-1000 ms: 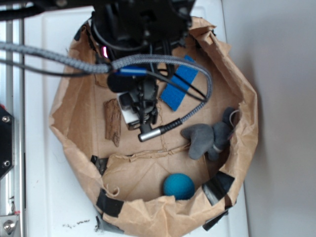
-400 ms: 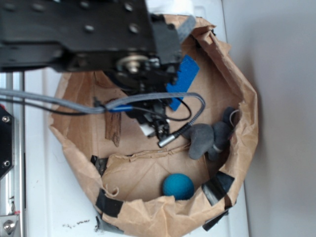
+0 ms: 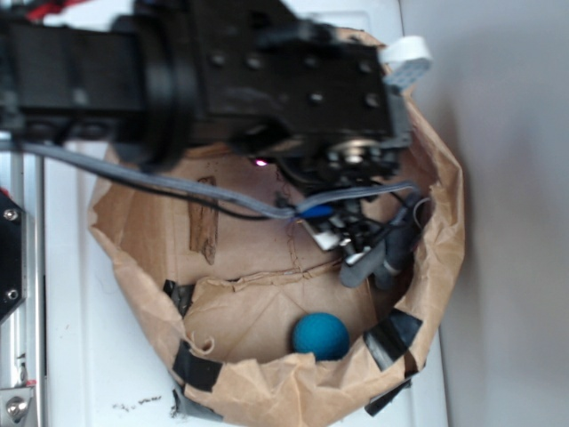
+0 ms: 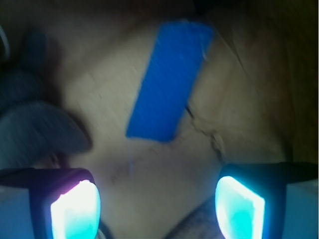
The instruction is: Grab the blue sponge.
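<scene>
Flat bright-blue rectangular sponge (image 4: 169, 82) lying tilted on brown paper floor (image 4: 239, 99), ahead of fingers (image 4: 76, 209), between their lines, apart, untouched. Gripper (image 4: 157, 209) spread wide, grasping nothing. Grey soft toy (image 4: 35, 129) just beyond left-side finger.

You are not getting any readable text, label, brand, number or sign in either view. The exterior view is showing the black robot arm (image 3: 222, 80) and the crumpled brown paper bag (image 3: 444, 205), and both are appearing unmarked. The wrist view is showing the flat bright-blue rectangular sponge (image 4: 169, 82) with a plain face, carrying no print that can be made out.
</scene>
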### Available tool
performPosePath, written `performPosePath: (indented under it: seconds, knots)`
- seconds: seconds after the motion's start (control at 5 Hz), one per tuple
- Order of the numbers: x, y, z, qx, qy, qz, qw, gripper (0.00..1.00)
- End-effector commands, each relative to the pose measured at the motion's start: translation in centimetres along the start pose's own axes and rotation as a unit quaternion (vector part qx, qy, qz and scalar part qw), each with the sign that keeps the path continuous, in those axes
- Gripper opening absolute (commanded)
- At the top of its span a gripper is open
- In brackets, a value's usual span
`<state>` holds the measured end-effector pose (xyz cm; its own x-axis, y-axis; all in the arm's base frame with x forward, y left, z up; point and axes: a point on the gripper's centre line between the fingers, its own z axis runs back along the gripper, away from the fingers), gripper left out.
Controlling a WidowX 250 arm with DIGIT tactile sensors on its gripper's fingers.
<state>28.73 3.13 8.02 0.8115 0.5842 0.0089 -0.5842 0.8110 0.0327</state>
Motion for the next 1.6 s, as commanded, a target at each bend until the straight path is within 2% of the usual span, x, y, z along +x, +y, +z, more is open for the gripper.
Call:
performPosePath:
  seconds: [0.0,0.2,0.4,0.6,0.8,1.2,1.4]
  knots:
    - [5.3,-1.4,-0.8,0.012,-0.035,0.049,0.998,1.00]
    - [6.6,-0.9,-1.7,0.016,-0.036,0.061,0.997,1.00]
    - [7.9,-1.1,-3.4,0.042,-0.048,0.077,0.995,1.00]
    - [8.4,-1.3,-4.0,0.059,-0.049,0.072,0.994,1.00]
    - [7.8,-1.1,-4.2,0.068,-0.044,0.063,0.995,1.00]
    - [5.5,1.1,-0.5,-0.001,-0.025,0.026,0.999,1.00]
    - [4.8,2.2,-0.9,-0.001,-0.028,0.027,0.999,1.00]
